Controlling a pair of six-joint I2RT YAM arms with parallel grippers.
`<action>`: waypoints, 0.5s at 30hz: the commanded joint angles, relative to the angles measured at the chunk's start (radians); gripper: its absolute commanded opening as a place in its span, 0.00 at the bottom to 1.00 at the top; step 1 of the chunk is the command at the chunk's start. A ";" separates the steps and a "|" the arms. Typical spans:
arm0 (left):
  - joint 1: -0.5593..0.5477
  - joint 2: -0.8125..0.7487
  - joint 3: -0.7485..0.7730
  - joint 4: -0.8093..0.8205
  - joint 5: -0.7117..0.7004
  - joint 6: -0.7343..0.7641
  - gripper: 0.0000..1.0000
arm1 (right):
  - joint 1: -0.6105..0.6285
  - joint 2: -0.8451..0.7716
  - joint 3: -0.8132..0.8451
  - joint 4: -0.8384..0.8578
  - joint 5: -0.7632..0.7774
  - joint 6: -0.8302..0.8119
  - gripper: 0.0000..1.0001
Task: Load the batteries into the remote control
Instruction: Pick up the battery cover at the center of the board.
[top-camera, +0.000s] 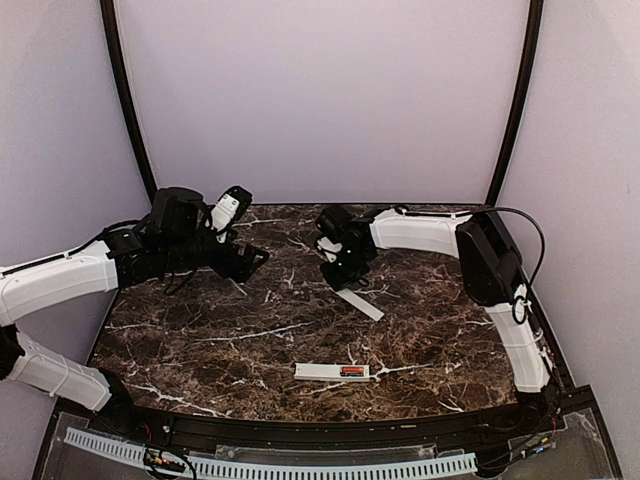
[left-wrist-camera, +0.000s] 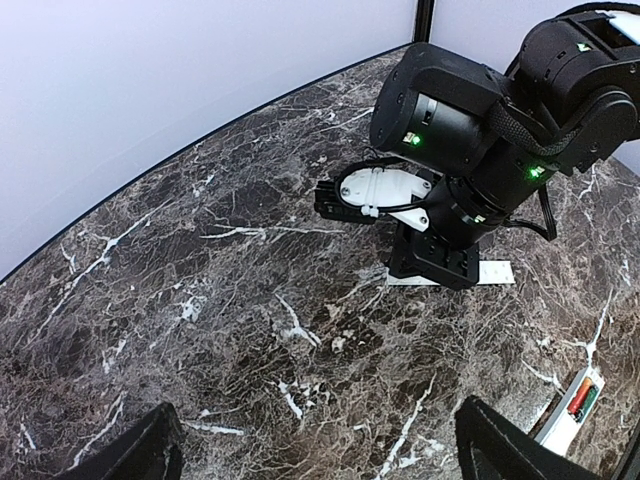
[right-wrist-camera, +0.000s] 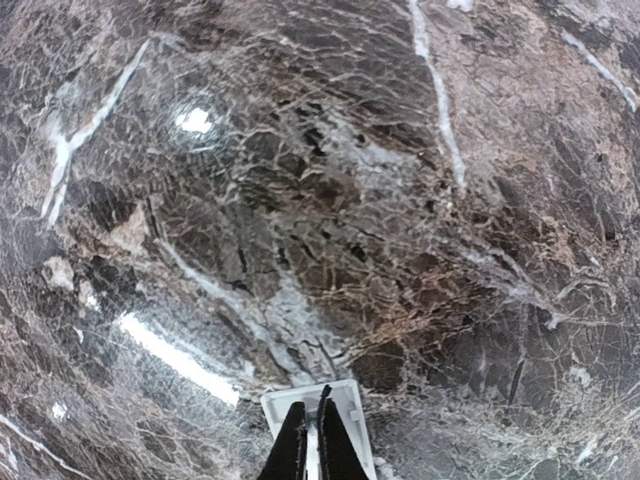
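Note:
The white remote control (top-camera: 325, 371) lies near the table's front edge, with a red battery (top-camera: 352, 371) in its slot. In the left wrist view the remote (left-wrist-camera: 560, 418) shows a red battery (left-wrist-camera: 576, 401) and a dark green one (left-wrist-camera: 588, 399) side by side in the slot. My right gripper (top-camera: 341, 282) is shut over one end of the thin white cover plate (top-camera: 362, 304), mid-table; its fingers (right-wrist-camera: 292, 440) are on top of the plate. My left gripper (top-camera: 252, 262) is wide open and empty, hovering left of the right gripper.
The dark marble table (top-camera: 200, 340) ends at a straight back edge against pale walls. The right arm's wrist (left-wrist-camera: 470, 130) stands to the right of my left gripper, over the cover plate (left-wrist-camera: 497, 272).

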 joint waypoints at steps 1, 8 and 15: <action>0.006 -0.019 -0.002 -0.022 0.010 0.002 0.94 | -0.005 0.050 0.013 -0.011 0.012 -0.005 0.00; 0.007 -0.016 -0.004 -0.019 0.016 -0.003 0.94 | -0.003 -0.037 -0.063 0.055 0.007 0.017 0.00; 0.006 0.005 -0.006 -0.014 0.052 -0.013 0.94 | 0.001 -0.173 -0.174 0.197 0.041 0.026 0.00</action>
